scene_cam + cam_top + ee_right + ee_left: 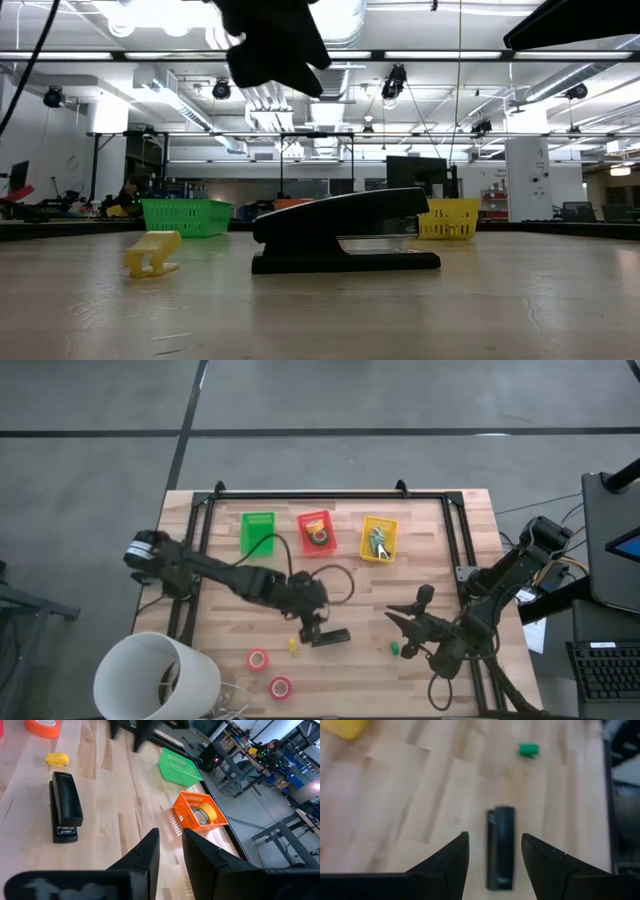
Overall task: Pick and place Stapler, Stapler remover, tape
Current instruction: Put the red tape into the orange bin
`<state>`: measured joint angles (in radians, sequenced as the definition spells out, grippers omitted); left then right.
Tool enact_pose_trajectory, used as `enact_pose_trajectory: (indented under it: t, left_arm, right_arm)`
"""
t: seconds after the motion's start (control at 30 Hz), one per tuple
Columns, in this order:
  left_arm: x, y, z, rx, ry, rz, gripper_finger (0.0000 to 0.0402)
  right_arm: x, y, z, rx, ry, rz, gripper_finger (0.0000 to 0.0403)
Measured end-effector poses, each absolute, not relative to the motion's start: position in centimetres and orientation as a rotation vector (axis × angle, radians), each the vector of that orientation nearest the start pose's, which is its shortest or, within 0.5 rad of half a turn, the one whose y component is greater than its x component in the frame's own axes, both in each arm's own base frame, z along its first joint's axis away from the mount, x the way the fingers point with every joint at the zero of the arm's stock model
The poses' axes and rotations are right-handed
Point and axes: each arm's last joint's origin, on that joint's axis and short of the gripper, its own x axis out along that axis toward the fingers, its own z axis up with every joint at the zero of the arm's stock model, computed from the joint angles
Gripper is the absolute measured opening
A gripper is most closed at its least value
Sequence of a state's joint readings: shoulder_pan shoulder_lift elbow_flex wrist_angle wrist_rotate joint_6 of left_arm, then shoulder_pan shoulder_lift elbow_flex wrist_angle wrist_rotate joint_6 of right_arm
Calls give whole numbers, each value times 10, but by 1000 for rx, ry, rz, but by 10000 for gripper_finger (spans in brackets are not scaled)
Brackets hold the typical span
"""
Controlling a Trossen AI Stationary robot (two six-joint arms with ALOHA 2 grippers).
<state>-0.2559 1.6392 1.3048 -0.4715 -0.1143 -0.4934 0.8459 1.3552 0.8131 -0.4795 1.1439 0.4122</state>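
Note:
The black stapler (331, 637) lies flat on the wooden table (440, 560), near the front middle. My left gripper (495, 840) hangs open just above it, a finger on either side of its length, touching nothing; the low view shows the gripper (275, 50) well clear of the stapler (345, 232). My right gripper (171, 837) waits to the right (400, 622), open by a narrow gap with nothing in it. Two red tape rolls (258, 659) (280, 687) lie on the table near the front left. Yellow and green rolls (318, 536) sit in the red basket. The stapler remover (379, 544) lies on the table by the stapler.
A green basket (258, 532), the red basket (327, 544) and the yellow basket (366, 549) stand in a row at the back. The small yellow stapler remover and a small green block (395, 650) flank the stapler. A white cylinder (155, 675) stands at the front left corner.

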Motion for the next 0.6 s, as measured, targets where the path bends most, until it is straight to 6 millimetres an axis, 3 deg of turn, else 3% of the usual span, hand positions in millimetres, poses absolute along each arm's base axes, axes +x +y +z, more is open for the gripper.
enact_pose_trajectory:
  t: [0.2,0.6]
  left_arm:
    - [331,-123,266,-309,859,-5,183]
    - [297,-171,236,-296,976,-102,182]
  right_arm:
    - [183,167,218,-459,478,-371,70]
    - [183,167,219,-458,478,-371,75]
